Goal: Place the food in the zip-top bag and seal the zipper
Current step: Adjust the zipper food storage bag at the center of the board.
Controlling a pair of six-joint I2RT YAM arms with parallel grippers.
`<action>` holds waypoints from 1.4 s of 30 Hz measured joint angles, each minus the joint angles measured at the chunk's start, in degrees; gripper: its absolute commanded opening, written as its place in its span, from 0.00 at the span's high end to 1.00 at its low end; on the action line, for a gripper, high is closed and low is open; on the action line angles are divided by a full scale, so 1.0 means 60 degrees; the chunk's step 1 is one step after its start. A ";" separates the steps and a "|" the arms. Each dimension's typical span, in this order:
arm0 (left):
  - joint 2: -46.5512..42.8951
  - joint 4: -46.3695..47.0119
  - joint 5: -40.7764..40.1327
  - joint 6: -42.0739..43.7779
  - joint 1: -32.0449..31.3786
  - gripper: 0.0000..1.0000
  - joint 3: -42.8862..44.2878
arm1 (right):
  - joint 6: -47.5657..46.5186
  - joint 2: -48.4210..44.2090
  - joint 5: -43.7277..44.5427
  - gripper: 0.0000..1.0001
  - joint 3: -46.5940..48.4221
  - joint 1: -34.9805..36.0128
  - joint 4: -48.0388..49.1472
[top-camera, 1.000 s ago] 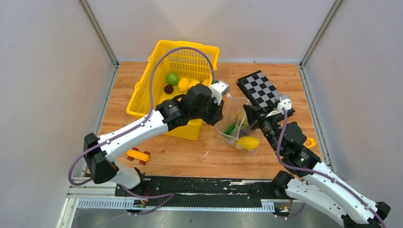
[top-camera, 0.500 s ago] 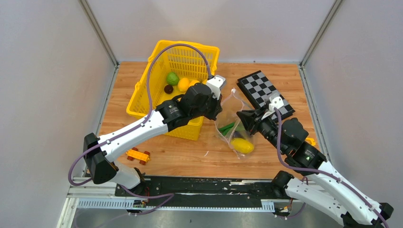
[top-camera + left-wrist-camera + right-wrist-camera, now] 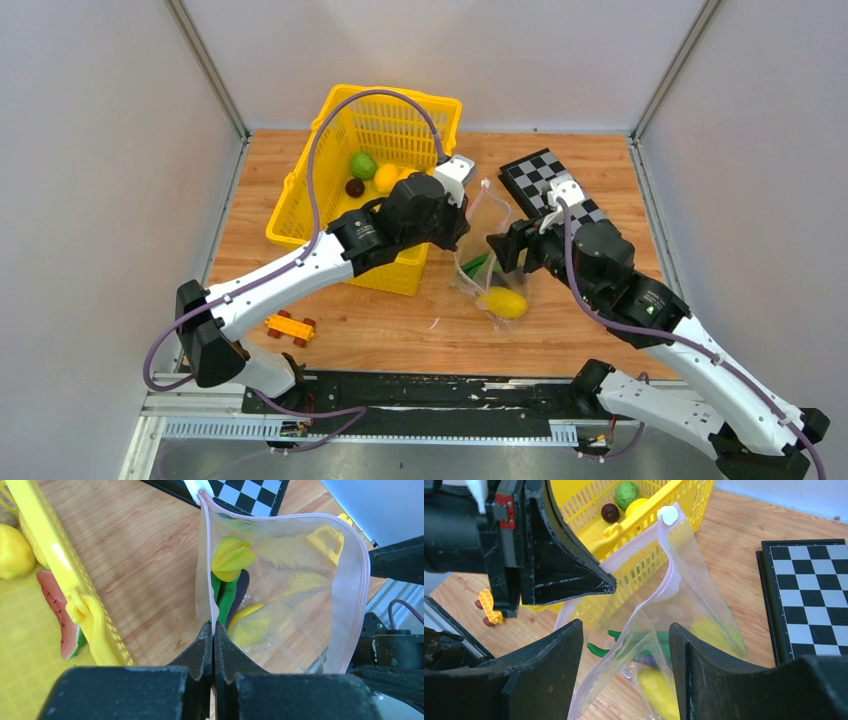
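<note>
The zip-top bag is held upright between both arms, its mouth open. My left gripper is shut on the pink zipper edge, below the white slider. My right gripper is open, with one finger on each side of the bag's other rim. Inside the bag lie a yellow lemon, green pods and a purple eggplant. More food sits in the basket: a green ball, a dark ball, a lemon and a watermelon slice.
The yellow lattice basket stands directly left of the bag, under my left arm. A chequerboard lies at the back right, behind my right gripper. An orange toy car sits near the front left.
My right gripper let go and opened, sliding left along the bag's mouth. My left gripper closed on the zipper edge. The bag shifted slightly left.
</note>
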 measured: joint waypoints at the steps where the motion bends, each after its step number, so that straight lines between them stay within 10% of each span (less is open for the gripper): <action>1: 0.0000 0.0000 0.0022 0.0000 0.0000 1.00 0.0018 | 0.0047 0.0142 0.0087 0.36 0.0164 -0.0004 -0.0131; 7: 0.0000 0.0040 0.0124 -0.0004 0.0000 1.00 0.0055 | 0.0237 0.1100 0.0765 0.47 0.1297 -0.0124 -0.0852; 18: 0.0000 0.0073 0.0193 -0.0007 0.0000 1.00 0.0055 | 0.0310 0.1869 0.0576 0.99 0.1829 -0.0546 -0.1774; 26: 0.0004 0.0138 -0.0015 -0.0044 0.0000 1.00 0.0058 | 0.0346 0.1169 0.0295 1.00 0.1155 -0.0565 -0.1446; 34: 0.0597 0.0153 -0.0229 -0.0153 0.0011 0.28 0.1075 | 0.1071 -0.0069 0.0342 1.00 -0.0066 -0.0572 -0.0226; 42: 0.0386 -0.0463 0.0040 -0.0401 0.0015 0.24 0.1067 | 0.1909 -0.0040 0.1443 1.00 -0.0495 -0.0637 0.0390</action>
